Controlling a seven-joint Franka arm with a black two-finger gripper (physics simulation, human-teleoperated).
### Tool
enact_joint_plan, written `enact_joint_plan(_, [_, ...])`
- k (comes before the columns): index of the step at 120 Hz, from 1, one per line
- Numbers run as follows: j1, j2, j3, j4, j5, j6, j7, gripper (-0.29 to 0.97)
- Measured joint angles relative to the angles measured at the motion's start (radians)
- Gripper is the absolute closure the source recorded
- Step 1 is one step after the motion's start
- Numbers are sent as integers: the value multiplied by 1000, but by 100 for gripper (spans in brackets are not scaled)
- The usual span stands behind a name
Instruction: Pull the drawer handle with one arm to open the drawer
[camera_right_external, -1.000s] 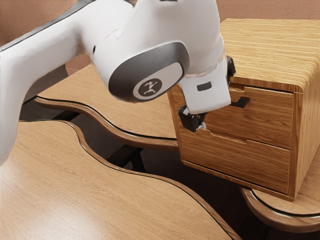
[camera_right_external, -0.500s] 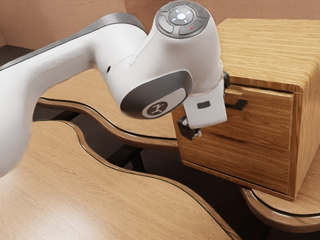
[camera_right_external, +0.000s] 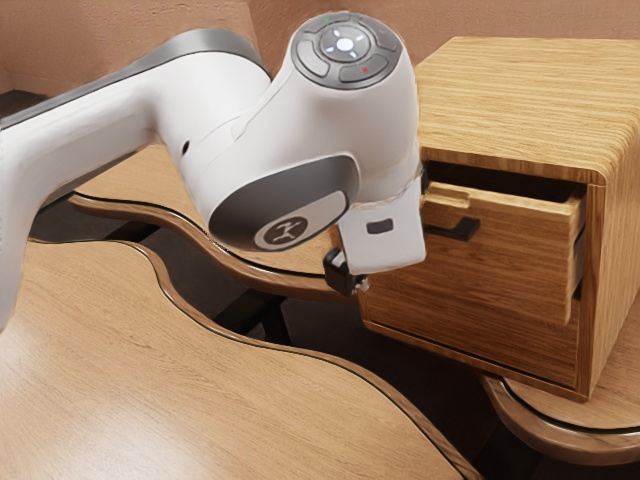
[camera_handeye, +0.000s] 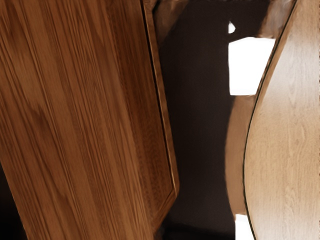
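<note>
A wooden cabinet (camera_right_external: 540, 100) stands at the exterior view's right. Its top drawer (camera_right_external: 500, 245) is pulled partway out, with a dark gap above it and beside its front. The black drawer handle (camera_right_external: 458, 228) sticks out from behind my white hand. My gripper (camera_right_external: 430, 215) sits at that handle, mostly hidden by the wrist, and holds it. In the wrist view a wood-grain cabinet front (camera_handeye: 85, 120) lies close under the hand.
The cabinet rests on a curved wooden tabletop (camera_right_external: 560, 420). Curved wooden tabletops (camera_right_external: 180, 380) lie below and behind the arm, with a dark gap (camera_right_external: 250, 300) between them. The lower cabinet front (camera_right_external: 470, 320) sits flush.
My hand has drawn back toward the exterior view's left, and the top drawer has come out with it. A second ago the drawer front was nearly flush.
</note>
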Motion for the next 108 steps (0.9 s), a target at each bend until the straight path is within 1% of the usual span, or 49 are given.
enact_joint_plan(4, [19,-13,-15,-24,-4,7,-2,-1])
enact_joint_plan(7, [9,-25,-4,-40,-8,12,-4,-4])
enact_joint_plan(14, [41,-36,-35,-59,-16,21,-7,2])
enact_joint_plan(20, [74,-41,-66,-66,-23,27,-9,2])
enact_joint_plan(23, [75,-53,-66,-81,-28,30,-11,1])
enact_joint_plan(30, [70,-102,-64,-132,-46,34,-14,4])
enact_joint_plan(38, [54,-168,-68,-193,-68,37,-17,13])
enact_joint_plan(42, [37,-210,-67,-228,-79,38,-18,22])
enact_joint_plan(45, [25,-249,-64,-256,-83,39,-19,31])
enact_joint_plan(51, [7,-315,-57,-303,-88,40,-21,42])
enact_joint_plan(53, [2,-338,-55,-318,-90,40,-22,48])
enact_joint_plan(55, [6,-359,-55,-330,-91,40,-23,49])
enact_joint_plan(56, [9,-369,-54,-335,-92,40,-23,48])
enact_joint_plan(64, [25,-456,-53,-352,-98,37,-25,33])
enact_joint_plan(72, [30,-529,-51,-344,-108,33,-32,23])
enact_joint_plan(76, [31,-545,-39,-310,-118,17,-49,19])
enact_joint_plan(84, [22,-548,-20,-207,-147,-70,-124,14])
enact_joint_plan(93, [27,-534,-17,-27,-239,-195,-241,10])
enact_joint_plan(100, [55,-505,-10,39,-297,-271,-346,8])
enact_joint_plan(108, [70,-485,4,77,-335,-339,-484,6])
